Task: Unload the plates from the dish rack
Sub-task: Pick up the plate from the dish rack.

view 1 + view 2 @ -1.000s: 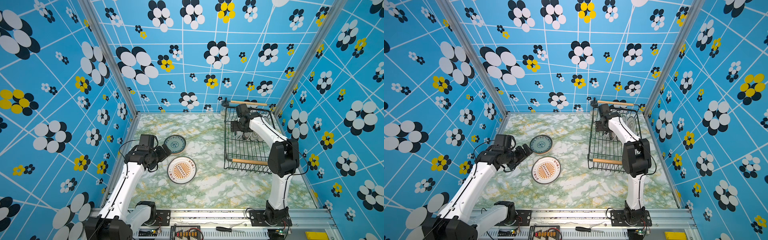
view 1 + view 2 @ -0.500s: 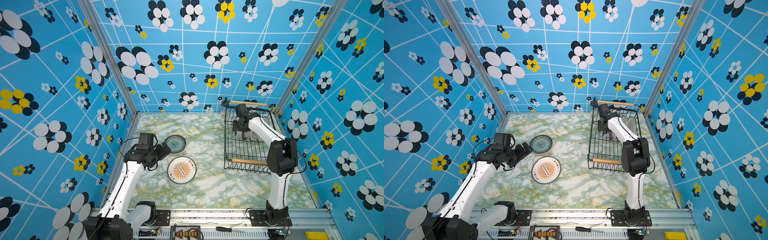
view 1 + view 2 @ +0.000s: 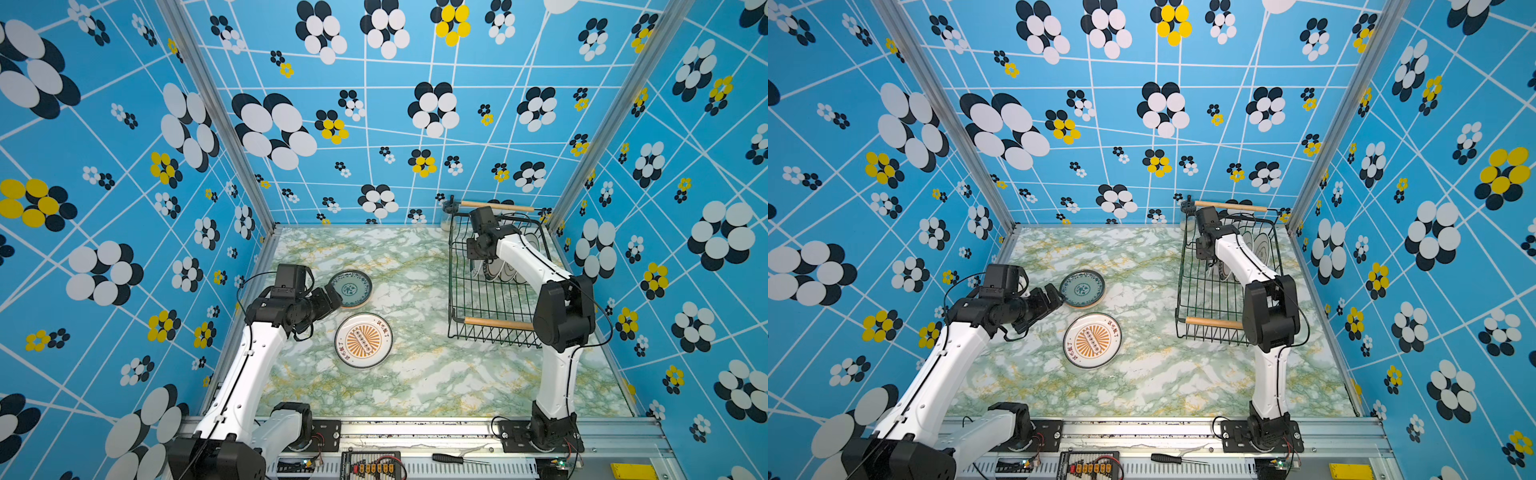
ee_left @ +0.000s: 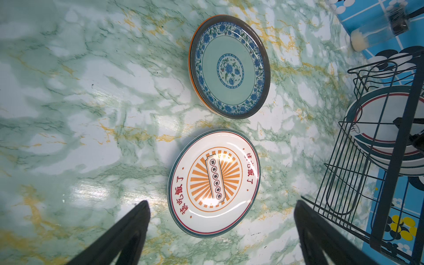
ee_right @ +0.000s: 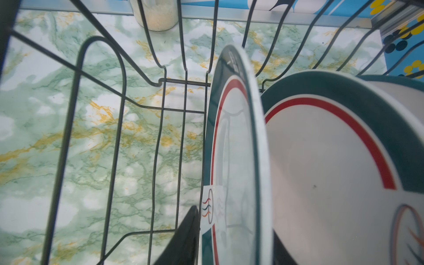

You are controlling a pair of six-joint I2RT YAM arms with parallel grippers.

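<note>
The black wire dish rack [image 3: 498, 323] [image 3: 1214, 323] stands at the right of the marble table, with several white teal-rimmed plates [image 3: 509, 266] upright in its far end. My right gripper [image 3: 478, 266] [image 5: 234, 229] reaches down into the rack, closing around the rim of the nearest teal-and-red-rimmed plate [image 5: 236, 142], one finger [image 5: 188, 234] against its face. A blue-patterned plate [image 3: 351, 288] [image 4: 229, 66] tops a small stack, and an orange sunburst plate [image 3: 363, 340] [image 4: 214, 182] lies flat beside it. My left gripper [image 3: 332, 297] [image 4: 221, 204] hovers open by both.
A glass jar [image 3: 446, 218] [image 5: 156, 16] stands at the rack's far left corner against the back wall. Patterned blue walls close in three sides. A screwdriver [image 3: 453, 458] lies on the front rail.
My right gripper's jaws have narrowed from wide open around the plate in the rack. The left arm has barely moved and stays open.
</note>
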